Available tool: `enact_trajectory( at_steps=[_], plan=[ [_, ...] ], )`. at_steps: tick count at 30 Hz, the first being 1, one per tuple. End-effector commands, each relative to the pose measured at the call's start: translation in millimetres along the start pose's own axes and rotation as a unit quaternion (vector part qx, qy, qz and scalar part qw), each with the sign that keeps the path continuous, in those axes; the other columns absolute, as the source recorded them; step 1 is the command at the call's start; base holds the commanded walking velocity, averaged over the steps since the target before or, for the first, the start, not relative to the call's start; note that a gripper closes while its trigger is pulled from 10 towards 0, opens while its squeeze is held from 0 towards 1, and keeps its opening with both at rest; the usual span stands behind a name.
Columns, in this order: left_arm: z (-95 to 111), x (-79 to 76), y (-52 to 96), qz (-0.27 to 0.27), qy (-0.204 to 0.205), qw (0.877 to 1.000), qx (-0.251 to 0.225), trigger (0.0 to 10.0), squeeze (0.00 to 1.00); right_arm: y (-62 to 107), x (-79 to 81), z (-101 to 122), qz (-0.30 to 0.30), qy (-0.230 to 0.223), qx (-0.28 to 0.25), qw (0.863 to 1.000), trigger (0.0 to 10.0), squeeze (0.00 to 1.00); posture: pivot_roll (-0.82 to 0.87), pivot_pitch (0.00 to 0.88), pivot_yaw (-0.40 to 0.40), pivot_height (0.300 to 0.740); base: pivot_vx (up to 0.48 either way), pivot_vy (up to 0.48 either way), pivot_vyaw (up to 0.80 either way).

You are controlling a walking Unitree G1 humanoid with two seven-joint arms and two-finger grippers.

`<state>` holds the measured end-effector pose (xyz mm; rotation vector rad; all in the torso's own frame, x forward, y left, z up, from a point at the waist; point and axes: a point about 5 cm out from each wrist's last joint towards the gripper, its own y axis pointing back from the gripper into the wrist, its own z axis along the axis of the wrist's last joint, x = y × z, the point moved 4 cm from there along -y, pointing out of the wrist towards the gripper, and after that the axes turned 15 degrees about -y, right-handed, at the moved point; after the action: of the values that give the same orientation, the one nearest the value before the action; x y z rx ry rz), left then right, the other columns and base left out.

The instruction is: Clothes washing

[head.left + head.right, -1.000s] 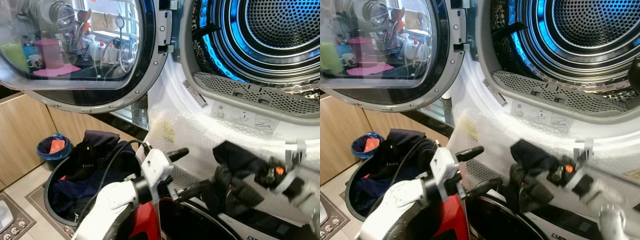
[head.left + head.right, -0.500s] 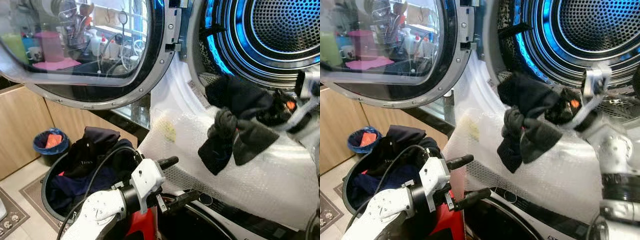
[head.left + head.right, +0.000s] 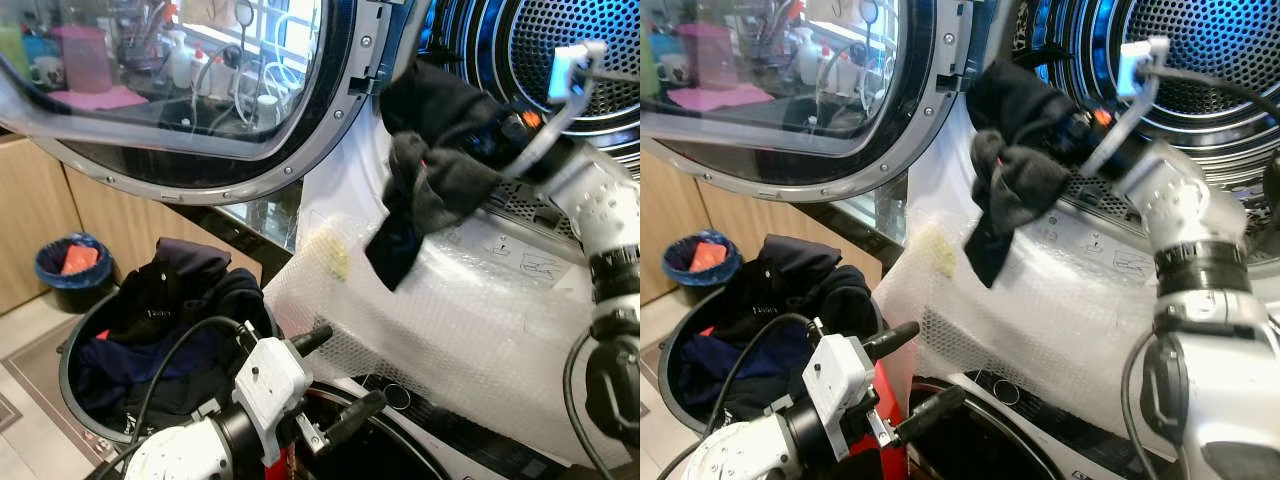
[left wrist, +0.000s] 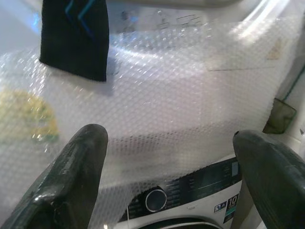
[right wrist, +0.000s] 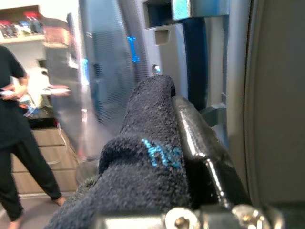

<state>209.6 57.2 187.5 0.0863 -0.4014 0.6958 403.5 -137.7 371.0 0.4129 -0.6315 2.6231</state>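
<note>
**A:** Entry, head camera. Count of arms at work?

**B:** Two in view. The right gripper [image 3: 500, 125] is raised to the mouth of the dryer drum [image 3: 575, 60], at the left edge of the opening. Its fingers are clamped on one dark garment [image 3: 430, 180], which hangs bunched from the grip, its lower end dangling over the front lip of the machine. The right wrist view confirms it: dark knit cloth [image 5: 143, 162] pressed against one black finger [image 5: 200, 143].

**A:** And the left?

**B:** The left gripper [image 3: 335, 385] sits low and near, in front of the lower machine. Its two fingers [image 4: 71, 176] are spread wide apart with nothing between them. One sheet of bubble wrap [image 3: 480, 330] drapes the white front panel ahead of it.

**A:** Machines, counted?

**B:** Two stacked: the open drum above, and a lower one with a control knob [image 4: 155, 200] showing. One round glass door [image 3: 180, 90] swung open to the left.

**A:** Remaining laundry?

**B:** One round basket [image 3: 75, 400] on the floor at near left, holding a heap of dark clothes [image 3: 170, 300]; the number of pieces cannot be told. One small blue bin [image 3: 70, 270] farther left by the wooden cabinets.

**A:** Anyone about?

**B:** One person in dark clothing [image 5: 14, 124], seen in the right wrist view, standing well away.
</note>
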Motion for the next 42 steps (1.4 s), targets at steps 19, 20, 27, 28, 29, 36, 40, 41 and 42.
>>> enact_trajectory(
  at_steps=[19, 20, 27, 28, 29, 36, 40, 41, 42],
  plan=[
    [15.7, -23.9, 21.7, 0.037, 0.069, 0.996, 0.039, 10.0, 0.00, 2.8, -29.0, 53.8, -0.225, 0.075, -0.082, 0.968, 10.0, 0.00, 0.24, 0.135, -0.283, 0.740, 0.000, 0.000, 0.00],
    [16.2, -24.3, 22.2, 0.038, 0.070, 0.996, 0.041, 10.0, 0.00, 6.7, -30.0, 57.4, -0.232, 0.078, -0.087, 0.966, 10.0, 0.00, 0.24, 0.133, -0.282, 0.740, 0.000, 0.000, 0.00],
    [16.8, -24.6, 22.1, 0.043, 0.076, 0.995, 0.048, 10.0, 0.00, 21.2, -35.5, 69.9, -0.270, 0.086, -0.117, 0.952, 10.0, 0.00, 0.24, 0.128, -0.280, 0.740, 0.000, 0.000, 0.00],
    [16.9, -24.6, 22.0, 0.044, 0.077, 0.995, 0.049, 10.0, 0.00, 19.6, -36.9, 70.1, -0.282, 0.083, -0.125, 0.947, 10.0, 0.00, 0.24, 0.128, -0.275, 0.740, 0.000, 0.000, 0.00],
    [16.9, -24.6, 21.8, 0.044, 0.078, 0.995, 0.049, 10.0, 0.00, 16.7, -37.5, 70.1, -0.292, 0.086, -0.130, 0.943, 10.0, 0.00, 0.24, 0.127, -0.272, 0.740, 0.000, 0.000, 0.00],
    [18.6, -25.2, 20.0, 0.044, 0.086, 0.994, 0.049, 10.0, 0.00, 5.6, -32.0, 94.2, -0.413, 0.132, -0.201, 0.878, 10.0, 0.00, 0.22, 0.119, -0.253, 0.740, 0.000, 0.000, 0.00],
    [18.3, -26.1, 20.4, 0.047, 0.093, 0.993, 0.051, 10.0, 0.00, 15.1, -22.5, 118.6, -0.453, 0.135, -0.262, 0.842, 10.0, 0.00, 0.22, 0.116, -0.253, 0.740, 0.000, 0.000, 0.00],
    [18.1, -26.4, 20.4, 0.048, 0.096, 0.993, 0.052, 10.0, 0.00, 17.4, -20.6, 123.0, -0.459, 0.132, -0.272, 0.835, 10.0, 0.00, 0.22, 0.117, -0.254, 0.740, 0.000, 0.000, 0.00],
    [18.0, -26.7, 20.4, 0.049, 0.098, 0.993, 0.052, 10.0, 0.00, 18.8, -19.9, 125.0, -0.462, 0.127, -0.279, 0.832, 10.0, 0.00, 0.22, 0.117, -0.256, 0.740, 0.000, 0.000, 0.00]
  ],
)
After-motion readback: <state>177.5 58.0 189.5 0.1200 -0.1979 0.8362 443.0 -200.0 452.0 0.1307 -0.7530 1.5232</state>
